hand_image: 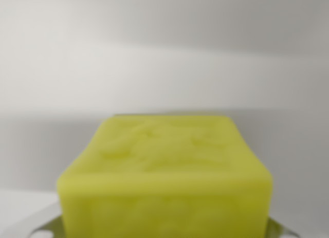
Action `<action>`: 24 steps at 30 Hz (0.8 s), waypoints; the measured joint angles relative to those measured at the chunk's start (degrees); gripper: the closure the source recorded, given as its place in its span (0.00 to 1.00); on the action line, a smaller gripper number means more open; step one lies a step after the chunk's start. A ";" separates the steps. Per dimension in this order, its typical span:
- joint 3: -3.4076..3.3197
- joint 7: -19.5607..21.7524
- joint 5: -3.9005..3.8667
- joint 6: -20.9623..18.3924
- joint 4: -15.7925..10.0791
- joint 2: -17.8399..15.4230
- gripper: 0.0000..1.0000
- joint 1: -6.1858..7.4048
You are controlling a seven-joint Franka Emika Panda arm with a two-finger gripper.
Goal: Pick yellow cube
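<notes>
Cube: yellow cube [164, 181] fills the lower middle of the wrist view, very close to the lens and out of focus.
Cube faces: top face and the near front face both show; the top looks slightly uneven, with faint shallow relief that is too blurred to read.
Cube edges: rounded, soft-looking corners; the far top edge is narrower than the near one, as perspective would give.
Cube colour: uniform yellow-green, no markings that can be made out.
Cube position: centred left to right, its bottom cut off by the lower frame edge.
Gripper: only two small grey metallic pieces show, one at the lower left corner [45, 225] and one at the lower right [280, 229], each just beside a lower side of the cube.
Gripper state: the cube sits between these two pieces; whether they press on it or stand clear cannot be told from this view, so the grasp is undetermined.
Contact: fingertips themselves hidden behind or below the cube.
Surface: pale strip [20, 204] at the lower left, near the cube; blurred.
Background: plain grey-white wall [164, 58] far behind, with soft horizontal bands of lighter and darker tone.
Focus: whole frame soft; fine detail unreliable.
</notes>
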 joint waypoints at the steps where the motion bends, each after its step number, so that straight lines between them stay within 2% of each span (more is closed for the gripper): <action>1: 0.00 0.00 0.00 -0.18 -0.08 -0.26 1.00 0.00; 24: 0.00 0.00 0.03 -4.60 -1.61 -6.22 1.00 0.00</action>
